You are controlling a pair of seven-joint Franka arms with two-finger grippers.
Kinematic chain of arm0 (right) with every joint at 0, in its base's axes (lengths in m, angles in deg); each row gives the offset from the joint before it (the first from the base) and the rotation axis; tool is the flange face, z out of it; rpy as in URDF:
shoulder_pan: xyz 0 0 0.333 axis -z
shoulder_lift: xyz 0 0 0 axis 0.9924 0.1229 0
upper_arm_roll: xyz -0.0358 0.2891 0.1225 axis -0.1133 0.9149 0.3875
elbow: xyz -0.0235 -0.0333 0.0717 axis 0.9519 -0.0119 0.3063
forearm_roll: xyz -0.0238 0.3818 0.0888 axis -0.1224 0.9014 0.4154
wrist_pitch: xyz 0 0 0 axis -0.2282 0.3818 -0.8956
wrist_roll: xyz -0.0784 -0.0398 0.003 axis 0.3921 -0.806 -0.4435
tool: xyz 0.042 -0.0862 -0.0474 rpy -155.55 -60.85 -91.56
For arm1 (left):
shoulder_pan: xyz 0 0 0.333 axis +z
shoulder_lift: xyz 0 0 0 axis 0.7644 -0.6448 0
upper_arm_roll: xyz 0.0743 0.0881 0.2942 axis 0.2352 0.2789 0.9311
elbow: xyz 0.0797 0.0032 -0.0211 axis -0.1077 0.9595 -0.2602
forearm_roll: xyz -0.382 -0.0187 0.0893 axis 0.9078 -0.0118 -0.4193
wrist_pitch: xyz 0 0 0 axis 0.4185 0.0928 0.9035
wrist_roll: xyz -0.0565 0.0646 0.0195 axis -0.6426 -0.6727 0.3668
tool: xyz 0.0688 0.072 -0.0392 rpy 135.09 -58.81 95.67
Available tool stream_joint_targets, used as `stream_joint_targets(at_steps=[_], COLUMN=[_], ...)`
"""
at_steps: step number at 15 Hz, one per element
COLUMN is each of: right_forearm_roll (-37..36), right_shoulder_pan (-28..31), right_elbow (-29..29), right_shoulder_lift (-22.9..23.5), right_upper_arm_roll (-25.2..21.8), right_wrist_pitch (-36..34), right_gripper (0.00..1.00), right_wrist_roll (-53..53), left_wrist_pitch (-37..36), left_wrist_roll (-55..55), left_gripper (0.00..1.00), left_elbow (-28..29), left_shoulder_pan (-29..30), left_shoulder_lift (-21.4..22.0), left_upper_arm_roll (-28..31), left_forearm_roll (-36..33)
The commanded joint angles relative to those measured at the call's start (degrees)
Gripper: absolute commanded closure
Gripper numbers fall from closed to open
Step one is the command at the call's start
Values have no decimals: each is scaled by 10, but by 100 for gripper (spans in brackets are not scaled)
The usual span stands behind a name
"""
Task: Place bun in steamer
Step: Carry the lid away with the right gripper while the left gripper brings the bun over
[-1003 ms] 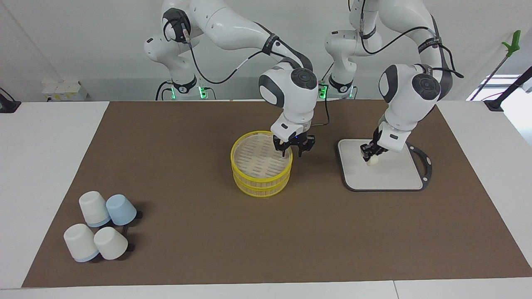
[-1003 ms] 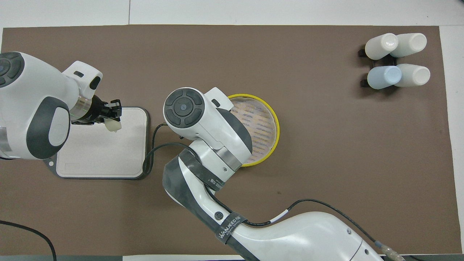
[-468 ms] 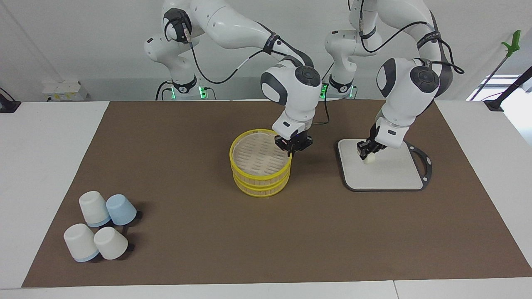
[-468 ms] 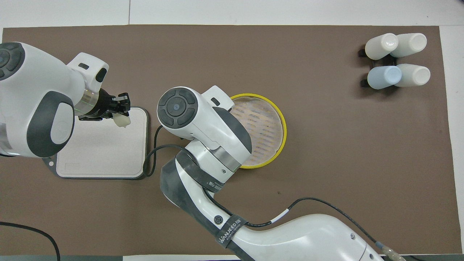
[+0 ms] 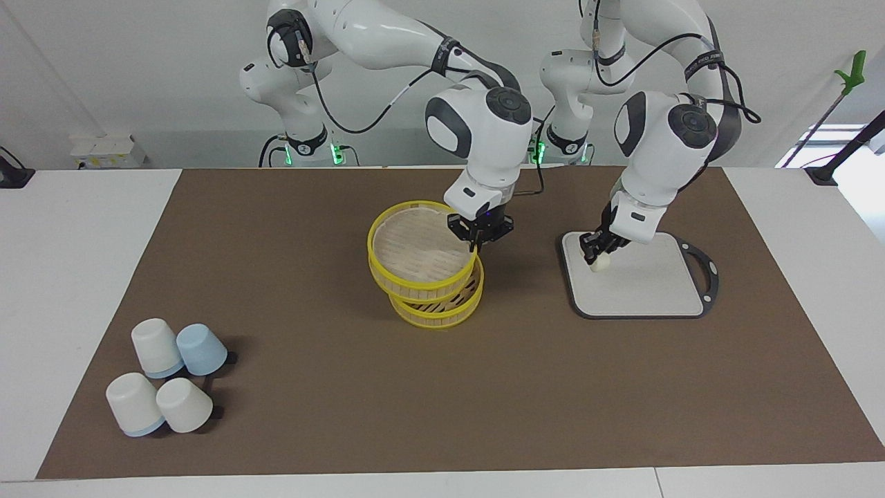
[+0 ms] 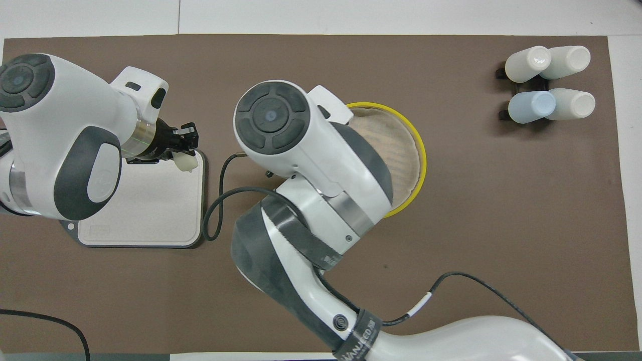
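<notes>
1. The right gripper [image 5: 476, 242] is clamped on the rim of the steamer's top tier [image 5: 422, 250], its fingers together on the yellow edge at the side toward the board; that tier is lifted and tilted, hanging off-centre over the steamer's bottom tier [image 5: 437, 306], shifted toward the right arm's end of the surface.
2. The bottom tier sits on the brown mat [image 5: 442, 387] near the middle of the surface; part of its slatted floor shows under the raised tier in the facing view; in the overhead view the right arm's wrist covers much of the steamer [image 6: 401, 150] and hides this gripper.
3. The left gripper [image 5: 593, 253] holds the bun [image 5: 599, 263], fingers clamped on the small cream lump; it hangs over the grey board [image 5: 639, 277], above the board's corner nearest the steamer and farthest from the robots; the bun looks clear of the board in the facing view, though how far I cannot tell.
4. In the overhead view the same bun [image 6: 185, 161] shows at the tips of the left gripper [image 6: 186, 150], over the board's [image 6: 145, 210] edge.
5. Four upturned cups [image 5: 166, 377], three white and one pale blue, stand clustered on the mat at the right arm's end, farther from the robots than the steamer and well apart from it.
</notes>
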Motion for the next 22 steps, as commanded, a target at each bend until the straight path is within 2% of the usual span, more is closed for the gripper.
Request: stream_joint_targets(at_steps=[1, 3, 6, 9, 11, 12, 14, 15, 19, 22], right_forearm_roll=[12, 11, 14, 15, 16, 18, 34, 42, 43, 43], right_shoulder_pan=[61, 107, 183, 242, 270, 281, 302, 307, 309, 309], right_elbow=[12, 30, 85, 109, 134, 170, 244, 262, 279, 285], right_shoulder_lift=[-44, -68, -111, -128, -135, -150, -182, -188, -194, -198], right_upper_arm_roll=[2, 2, 3, 3, 3, 3, 4, 3, 2, 2], right_wrist_pitch=[-34, -36, -24, 0, 23, 48, 97, 108, 114, 122], right_gripper=[100, 100, 100, 100, 100, 100, 100, 100, 100, 100], right_wrist_roll=[-78, -132, -226, -296, -342, -353, -362, -374, -377, -378], left_wrist_pitch=[-17, -18, -23, -17, -17, -12, 12, 16, 48, 57], left_wrist_roll=[27, 55, 153, 194, 235, 238, 239, 239, 238, 238], left_gripper=[70, 70, 70, 70, 70, 70, 70, 70, 70, 70], left_elbow=[-29, -54, -124, -135, -163, -170, -170, -170, -165, -155], left_shoulder_pan=[-23, -42, -112, -173, -216, -234, -239, -241, -246, -247], left_shoulder_lift=[-16, -30, -94, -113, -167, -190, -197, -204, -227, -229], left_upper_arm_roll=[7, 7, 9, 9, 9, 12, 11, 11, 11, 11], left_forearm_roll=[12, 12, 15, 16, 10, 7, 9, 10, 5, 5])
